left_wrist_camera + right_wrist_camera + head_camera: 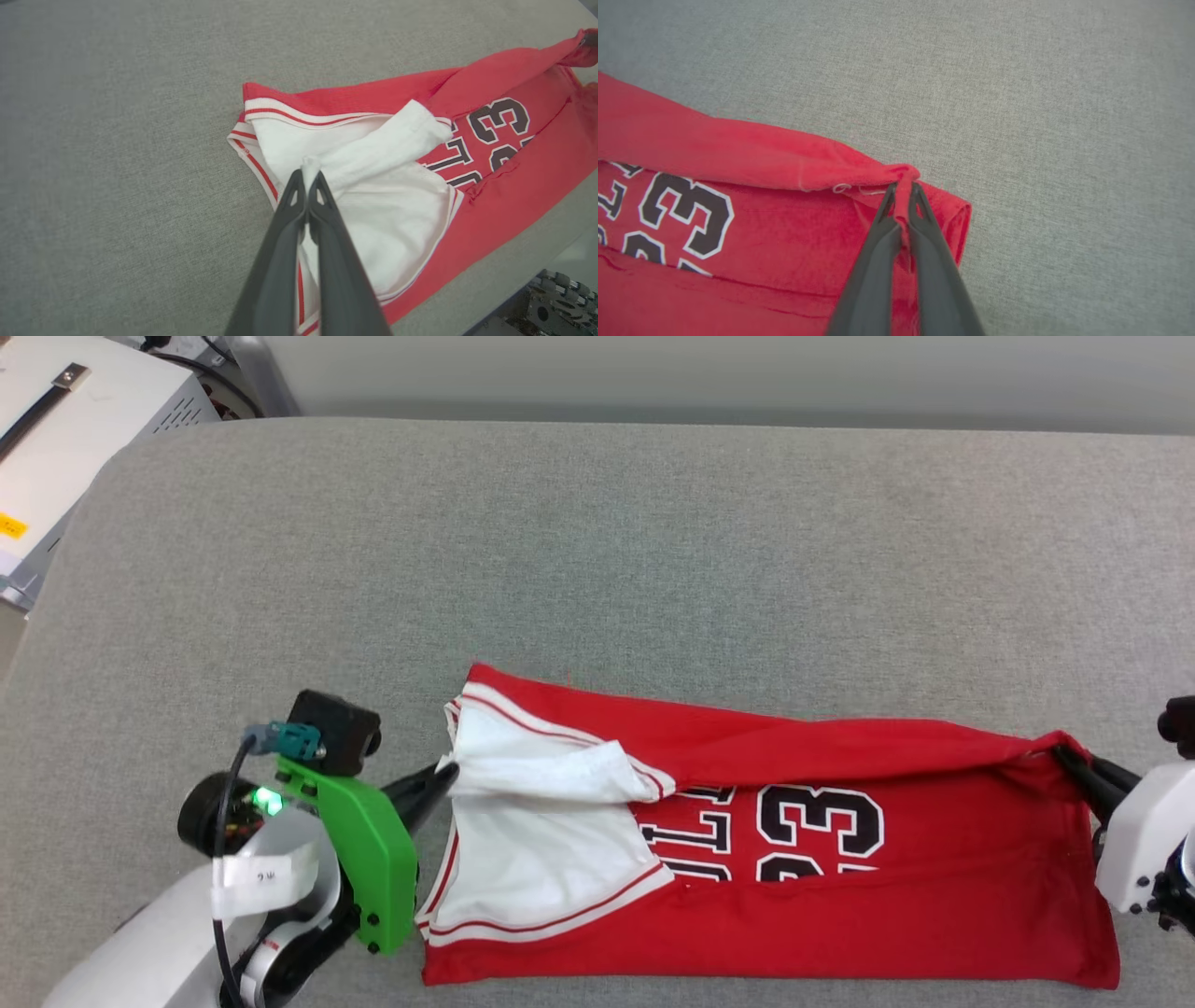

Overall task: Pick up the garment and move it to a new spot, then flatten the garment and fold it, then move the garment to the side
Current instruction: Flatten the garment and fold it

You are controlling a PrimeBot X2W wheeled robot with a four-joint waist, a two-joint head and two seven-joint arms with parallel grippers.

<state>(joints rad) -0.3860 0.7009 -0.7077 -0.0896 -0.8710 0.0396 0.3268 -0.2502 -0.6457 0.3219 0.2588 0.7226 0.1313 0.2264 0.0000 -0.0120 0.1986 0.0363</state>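
The garment (934,896), a red jersey with a white lining and a black-white "23" print, lies lengthwise across the grey surface near the front edge, its far long side folded over toward me. My left gripper (446,775) is shut on a white lining fold at the garment's left end; in the left wrist view the closed gripper (307,179) pinches the white cloth of the garment (528,163). My right gripper (1064,758) is shut on the red hem corner at the right end; in the right wrist view that gripper (903,191) clamps a bunched tip of the garment (775,233).
The grey fabric-covered table (597,541) stretches wide beyond the garment. A white machine (65,420) with cables stands off the far left corner. The table's front edge runs just below the garment.
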